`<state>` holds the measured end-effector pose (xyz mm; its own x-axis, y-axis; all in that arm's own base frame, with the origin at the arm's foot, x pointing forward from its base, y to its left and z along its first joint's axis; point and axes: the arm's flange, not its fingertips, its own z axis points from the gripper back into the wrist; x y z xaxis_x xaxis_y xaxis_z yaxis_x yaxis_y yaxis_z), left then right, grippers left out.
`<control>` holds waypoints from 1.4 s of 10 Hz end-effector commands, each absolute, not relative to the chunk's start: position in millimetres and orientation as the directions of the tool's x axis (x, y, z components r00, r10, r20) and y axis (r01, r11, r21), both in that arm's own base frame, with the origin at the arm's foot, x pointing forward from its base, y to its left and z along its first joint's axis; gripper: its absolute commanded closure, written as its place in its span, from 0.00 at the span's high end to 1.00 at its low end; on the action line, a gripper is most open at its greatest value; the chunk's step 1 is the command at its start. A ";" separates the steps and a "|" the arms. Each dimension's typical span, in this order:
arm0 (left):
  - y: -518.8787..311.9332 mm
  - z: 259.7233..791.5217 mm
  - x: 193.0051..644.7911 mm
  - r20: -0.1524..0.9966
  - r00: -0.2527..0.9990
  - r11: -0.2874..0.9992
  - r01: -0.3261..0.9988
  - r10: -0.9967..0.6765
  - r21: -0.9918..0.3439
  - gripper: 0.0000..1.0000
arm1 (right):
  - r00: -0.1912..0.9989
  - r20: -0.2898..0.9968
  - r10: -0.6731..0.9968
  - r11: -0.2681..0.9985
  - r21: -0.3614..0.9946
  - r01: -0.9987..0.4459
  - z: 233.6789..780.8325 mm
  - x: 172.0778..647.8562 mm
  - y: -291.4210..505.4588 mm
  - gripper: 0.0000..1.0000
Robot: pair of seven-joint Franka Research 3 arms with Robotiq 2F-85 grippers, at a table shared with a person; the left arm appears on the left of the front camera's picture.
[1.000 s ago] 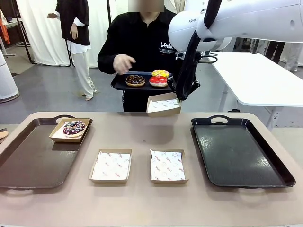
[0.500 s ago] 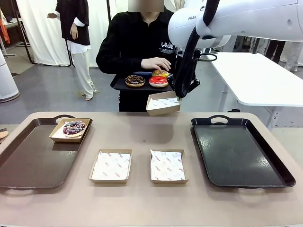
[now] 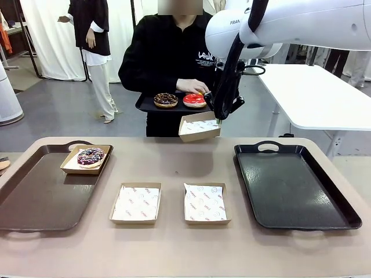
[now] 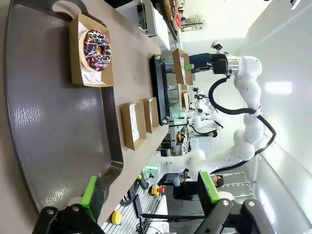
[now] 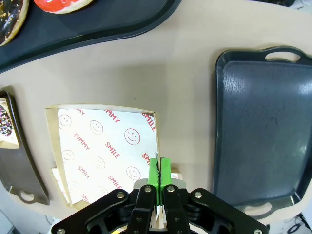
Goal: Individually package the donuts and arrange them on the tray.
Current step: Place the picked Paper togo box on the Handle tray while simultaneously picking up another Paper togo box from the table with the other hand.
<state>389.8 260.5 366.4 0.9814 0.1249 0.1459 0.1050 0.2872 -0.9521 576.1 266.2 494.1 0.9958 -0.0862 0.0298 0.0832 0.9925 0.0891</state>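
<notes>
The right gripper (image 5: 159,165), clamped on the edge of an open brown cardboard box (image 3: 200,127), holds it aloft just below the person's black serving tray (image 3: 145,102). There a hand (image 3: 193,87) reaches over the glossy red donut (image 3: 194,99), beside the dark chocolate donut (image 3: 166,99). The left gripper (image 4: 150,194) gapes, holding nothing.

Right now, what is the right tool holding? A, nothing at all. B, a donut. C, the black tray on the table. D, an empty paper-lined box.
D: the right tool is shut on the edge of the paper-lined box, which hangs in the air just below the person's tray with no donut in it.
</notes>
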 end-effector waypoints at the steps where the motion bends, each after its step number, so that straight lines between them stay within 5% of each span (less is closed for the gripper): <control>1: 259.7 366.4 388.1 0.141 0.981 0.295 0.096 0.135 -0.951 1.00 | 0.996 0.030 -0.087 0.992 0.089 0.084 494.6 575.3 265.8 0.00; 14: 259.7 366.4 388.1 0.141 0.981 0.295 0.096 0.135 -0.951 1.00 | 0.996 0.030 -0.087 0.992 0.089 0.084 494.6 575.3 265.8 0.00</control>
<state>389.6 260.7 366.4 0.9813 0.1255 0.1459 0.1049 0.2870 -0.9522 576.1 266.2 494.1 0.9958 -0.0861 0.0298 0.0832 0.9925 0.0891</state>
